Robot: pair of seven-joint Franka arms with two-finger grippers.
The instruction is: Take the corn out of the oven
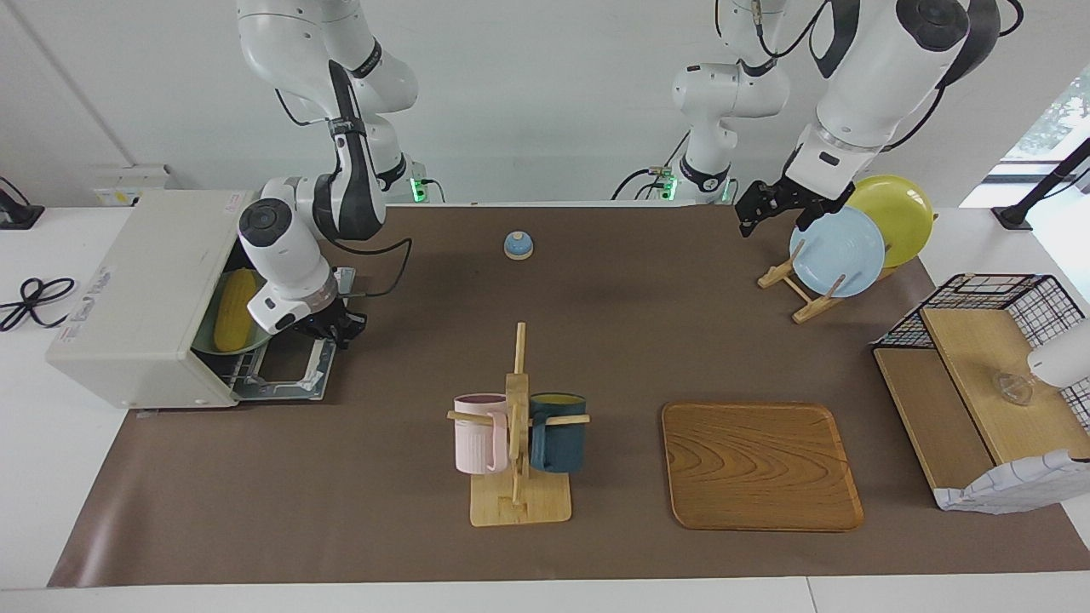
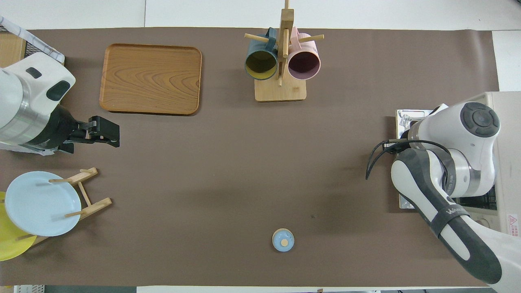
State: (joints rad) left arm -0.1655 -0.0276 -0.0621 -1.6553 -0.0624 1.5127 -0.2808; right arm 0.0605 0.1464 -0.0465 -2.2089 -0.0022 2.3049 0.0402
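Observation:
The off-white oven (image 1: 145,289) stands at the right arm's end of the table, its door (image 1: 294,370) folded down flat on the mat. The yellow corn (image 1: 234,311) lies inside on a greenish dish on the rack. My right gripper (image 1: 341,328) hangs low at the open door's outer edge, away from the oven's mouth and the corn. In the overhead view the oven (image 2: 506,122) shows, but the right arm's wrist hides the corn and most of the gripper. My left gripper (image 1: 754,217) waits, raised and open, beside the plate rack; it also shows in the overhead view (image 2: 110,132).
A small blue bell (image 1: 518,245) sits near the robots. A wooden mug tree (image 1: 517,426) with a pink and a dark blue mug and a wooden tray (image 1: 758,464) stand farther out. A plate rack (image 1: 839,247) and a black wire basket (image 1: 996,340) are at the left arm's end.

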